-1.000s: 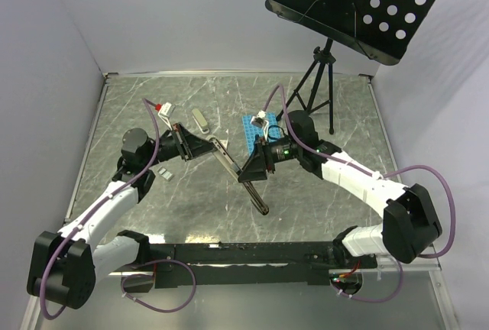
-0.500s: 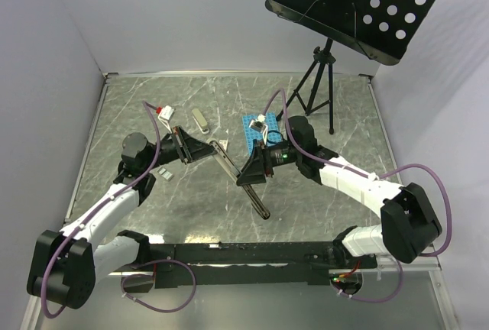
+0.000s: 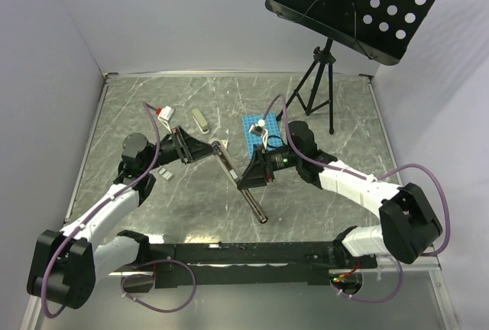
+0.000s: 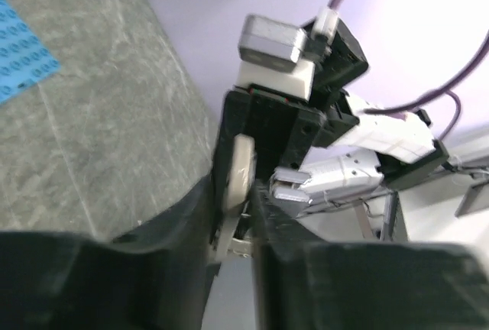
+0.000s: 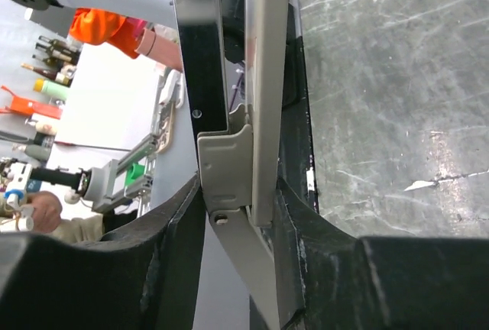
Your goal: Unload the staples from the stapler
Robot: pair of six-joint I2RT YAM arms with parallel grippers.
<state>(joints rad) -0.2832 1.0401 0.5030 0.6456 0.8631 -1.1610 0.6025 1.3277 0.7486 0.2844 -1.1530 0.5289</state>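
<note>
The fingers point(image 4: 168, 227) of the left gripper point(image 3: 208, 147), with the staples point(image 3: 163, 172) lying at its 8 o'clock, are letting go of the upper end of the stapler point(image 3: 258, 206). The stapler is slanted from 11 to 5 o'clock, and its middle is grasped by the right gripper's point(image 3: 246, 180) fingers point(image 5: 306, 231).

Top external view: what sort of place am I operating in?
Likely a robotics lab test cell: a grey marbled tabletop boxed in by plain white walls, a black perforated panel on a tripod behind, and the left end effector letting go of the stapler and the right end effector gripping it.
</note>
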